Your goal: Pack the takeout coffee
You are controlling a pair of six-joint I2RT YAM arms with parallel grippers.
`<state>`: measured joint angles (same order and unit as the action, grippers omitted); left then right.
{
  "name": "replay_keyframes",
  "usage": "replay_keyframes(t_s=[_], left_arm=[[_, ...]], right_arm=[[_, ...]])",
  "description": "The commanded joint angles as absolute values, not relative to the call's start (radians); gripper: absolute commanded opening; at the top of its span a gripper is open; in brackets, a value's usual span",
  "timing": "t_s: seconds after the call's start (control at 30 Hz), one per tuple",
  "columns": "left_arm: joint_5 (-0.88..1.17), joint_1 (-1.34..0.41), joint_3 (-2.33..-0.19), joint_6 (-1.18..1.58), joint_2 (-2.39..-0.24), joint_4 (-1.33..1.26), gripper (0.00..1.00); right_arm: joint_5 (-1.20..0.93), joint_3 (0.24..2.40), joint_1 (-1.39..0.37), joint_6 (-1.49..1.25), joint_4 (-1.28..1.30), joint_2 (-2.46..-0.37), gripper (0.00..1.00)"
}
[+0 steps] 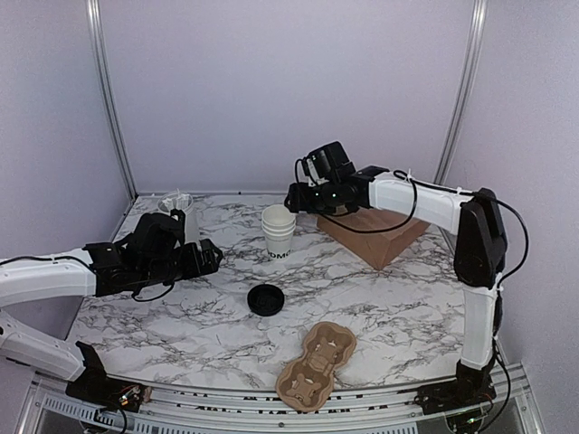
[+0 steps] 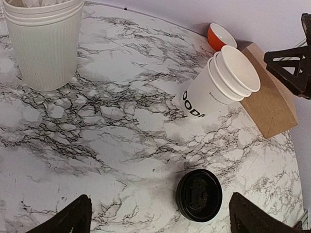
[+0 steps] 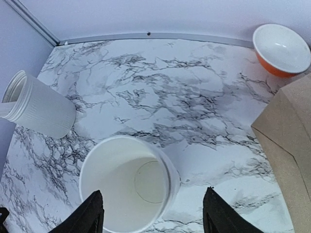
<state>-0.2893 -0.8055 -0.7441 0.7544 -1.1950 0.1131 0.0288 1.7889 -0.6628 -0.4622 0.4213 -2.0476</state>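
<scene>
White paper cup (image 1: 278,230) with black lettering stands upright around mid-table on the marble table (image 1: 163,316), with no lid on. It looks like several cups nested, with stepped rims in the left wrist view. The black lid (image 1: 266,299) lies flat nearer the arms, apart from the cup, and the pulp carrier (image 1: 317,364) sits at the near edge. Step in hand, as I judge it: the right gripper (image 3: 153,194) lining up to take the cup. To do it well, centre first, since the cup mouth sits off toward one finger in the wrist view. Then come straight down and pinch the wall lightly below the rim, because paper crushes and nested cups may pull apart. Keep it upright on the lift. Right gripper is closing, fingers spread, hanging above the cup and holding nothing. The right arm reaches in from the right over the cardboard box (image 1: 375,233), wrist pitched down. The left arm lies low from the left, and the left gripper (image 2: 160,204) is spread wide and holds nothing, with the lid just ahead of it. Canister (image 2: 43,43) and orange bowl (image 3: 282,48) are well apart from the action.
</scene>
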Motion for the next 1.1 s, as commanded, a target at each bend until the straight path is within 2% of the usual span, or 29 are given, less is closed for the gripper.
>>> replay_keyframes(t_s=[0.0,0.23,0.5,0.8,1.07], left_arm=[[-0.298,-0.81,-0.763,0.738,-1.207,0.131,0.99],[-0.289,-0.81,-0.779,0.739,-1.218,0.129,0.99],[-0.285,-0.81,-0.779,0.741,-1.212,0.131,0.99],[-0.285,-0.81,-0.788,0.736,-1.219,0.13,0.99],[-0.287,-0.81,-0.801,0.729,-1.226,0.13,0.99]], right_arm=[[0.086,1.853,-0.699,-0.432,0.474,-2.057,0.64],[0.09,1.926,-0.72,-0.423,0.528,-2.117,0.45],[0.112,1.96,-0.722,-0.42,0.551,-2.148,0.4],[0.098,1.991,-0.723,-0.413,0.565,-2.173,0.25],[0.105,2.058,-0.722,-0.402,0.612,-2.214,0.21]])
